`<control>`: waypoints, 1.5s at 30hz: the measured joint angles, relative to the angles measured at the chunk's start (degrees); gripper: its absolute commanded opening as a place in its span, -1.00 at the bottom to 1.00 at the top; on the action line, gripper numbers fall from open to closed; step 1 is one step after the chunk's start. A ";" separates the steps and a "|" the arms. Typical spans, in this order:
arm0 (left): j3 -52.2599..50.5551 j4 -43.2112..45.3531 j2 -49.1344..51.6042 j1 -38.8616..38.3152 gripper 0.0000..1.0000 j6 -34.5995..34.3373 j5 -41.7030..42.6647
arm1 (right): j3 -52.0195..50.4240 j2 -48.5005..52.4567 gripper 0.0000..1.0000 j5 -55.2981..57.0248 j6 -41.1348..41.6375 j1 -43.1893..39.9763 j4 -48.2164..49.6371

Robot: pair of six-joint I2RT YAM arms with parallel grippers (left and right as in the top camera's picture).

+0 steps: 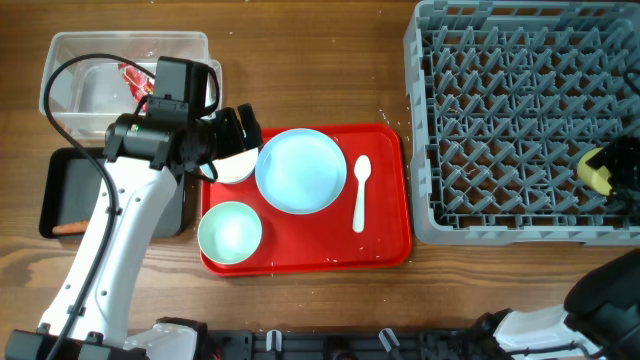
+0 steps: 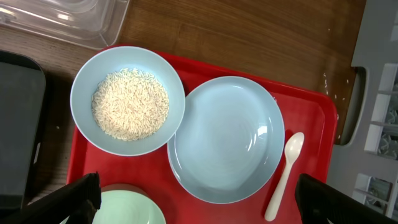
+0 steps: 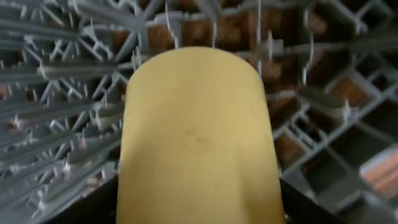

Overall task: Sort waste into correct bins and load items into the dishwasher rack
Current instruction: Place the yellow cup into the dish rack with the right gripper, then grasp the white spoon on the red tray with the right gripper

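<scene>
My left gripper (image 1: 236, 128) is open and empty above the whitish-blue bowl (image 2: 127, 99), which holds the heap of white rice (image 2: 130, 104); its fingers (image 2: 199, 205) spread wide over the red tray. Beside that bowl lie the light-blue plate (image 1: 300, 170), the mint bowl (image 1: 230, 232) and the white spoon (image 1: 360, 192). The red wrapper (image 1: 130, 75) lies in the clear tub (image 1: 70, 45). The carrot piece (image 1: 68, 228) lies in the black tray (image 1: 55, 175). My right gripper (image 1: 615, 172) is shut on the yellow cup (image 3: 196, 137), held over the grey rack (image 1: 500, 120) near its right edge.
The dishes sit on a flat red tray (image 1: 385, 240) in the middle of the wooden table. The rack's upright pegs (image 3: 62, 93) surround the cup closely. A few rice grains are scattered on the table by the tray's top right corner (image 2: 326, 84).
</scene>
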 measured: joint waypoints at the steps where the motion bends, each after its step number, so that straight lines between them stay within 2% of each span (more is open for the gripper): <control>1: 0.00 0.00 0.00 0.00 1.00 0.00 0.00 | 0.00 0.68 1.00 -0.02 0.11 0.00 1.55; 11: 0.02 -0.98 0.00 0.00 1.00 0.00 0.00 | 0.00 0.04 0.99 -11.82 2.19 -0.02 9.64; 16: 0.02 -1.07 0.00 0.00 1.00 0.00 0.00 | 0.00 -9.60 0.99 -18.12 0.42 0.68 8.92; 18: 0.02 -1.07 0.00 0.00 1.00 0.00 0.00 | 0.00 -13.51 0.93 -18.93 -1.25 3.02 7.02; 20: 0.00 -1.05 0.00 0.00 1.00 0.00 0.00 | 0.02 -16.90 0.90 -19.37 -3.37 7.61 4.11; 26: 0.02 -2.38 0.00 0.00 1.00 0.00 -0.72 | 0.20 -19.65 0.90 -14.29 -6.99 31.21 -2.69; 28: 0.02 -3.43 0.00 0.00 0.99 0.00 -1.73 | 0.20 -19.61 0.90 -9.49 -6.27 42.56 -3.37; 33: 0.02 -4.96 0.00 0.00 1.00 -0.35 -5.18 | 0.24 -13.14 0.79 -2.12 -0.96 59.71 -4.31; 39: 0.02 -5.57 0.00 0.00 1.00 -0.96 -7.96 | 0.26 1.11 0.74 2.58 7.26 68.00 -4.37; 45: 0.02 -5.55 0.00 0.00 1.00 -1.16 -8.35 | 0.26 12.09 0.72 5.62 15.34 69.81 -1.57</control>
